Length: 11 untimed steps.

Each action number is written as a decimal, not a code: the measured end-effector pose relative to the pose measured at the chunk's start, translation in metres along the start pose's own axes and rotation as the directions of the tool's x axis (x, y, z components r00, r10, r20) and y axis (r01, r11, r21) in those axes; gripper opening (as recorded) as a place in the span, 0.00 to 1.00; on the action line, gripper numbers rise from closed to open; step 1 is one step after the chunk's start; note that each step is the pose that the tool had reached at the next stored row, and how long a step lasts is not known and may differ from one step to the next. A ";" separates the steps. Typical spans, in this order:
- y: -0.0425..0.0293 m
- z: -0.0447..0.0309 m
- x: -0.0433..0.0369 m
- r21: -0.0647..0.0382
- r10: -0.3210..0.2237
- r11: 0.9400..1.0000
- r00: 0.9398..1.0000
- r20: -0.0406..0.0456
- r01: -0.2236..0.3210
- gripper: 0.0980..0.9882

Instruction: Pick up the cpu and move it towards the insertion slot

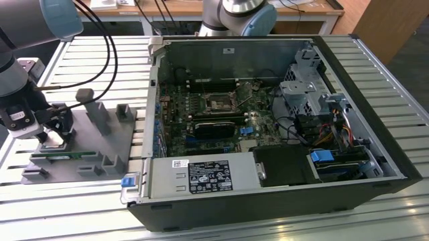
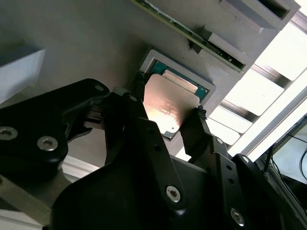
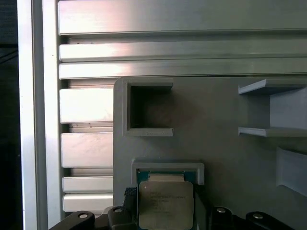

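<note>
The cpu [image 1: 54, 146] is a flat square chip with a silvery top. It sits in a square pocket of the grey holder plate [image 1: 100, 143] at the exterior view's left. My gripper [image 1: 51, 137] reaches down over it. In both wrist views the black fingers [image 2: 199, 120] sit at opposite edges of the cpu [image 2: 168, 108], but the gripper [image 2: 169, 97] is not yet shut on it. The first wrist view shows the cpu [image 3: 165, 201] between the fingers [image 3: 129, 206], with the gripper [image 3: 165, 211] low over the plate. The insertion slot [image 1: 219, 102] lies on the motherboard inside the open computer case, far from the gripper.
A long green circuit strip [image 1: 62, 155] lies on the holder plate beside the cpu, among grey upright posts [image 1: 94, 110]. The grey case wall [image 1: 155, 100] stands between the plate and the motherboard. Cables [image 1: 100, 55] hang near my arm. A second robot arm's base [image 1: 238, 15] stands behind the case.
</note>
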State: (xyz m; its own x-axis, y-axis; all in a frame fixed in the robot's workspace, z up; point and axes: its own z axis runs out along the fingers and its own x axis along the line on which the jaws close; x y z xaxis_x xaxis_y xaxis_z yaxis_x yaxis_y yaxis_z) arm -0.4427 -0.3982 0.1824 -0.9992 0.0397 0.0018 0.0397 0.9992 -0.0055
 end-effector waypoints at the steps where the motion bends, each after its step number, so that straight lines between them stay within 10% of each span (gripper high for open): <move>1: 0.0000 0.0000 0.0000 0.000 0.000 1.000 1.000 0.000 0.000 0.52; 11: 0.0000 -0.0104 0.0000 0.000 0.000 1.000 1.000 0.000 0.000 0.50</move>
State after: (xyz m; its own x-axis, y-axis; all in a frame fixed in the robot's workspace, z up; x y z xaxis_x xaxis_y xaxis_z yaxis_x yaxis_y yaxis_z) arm -0.4427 -0.3981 0.1928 -0.9992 0.0392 0.0016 0.0392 0.9992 -0.0057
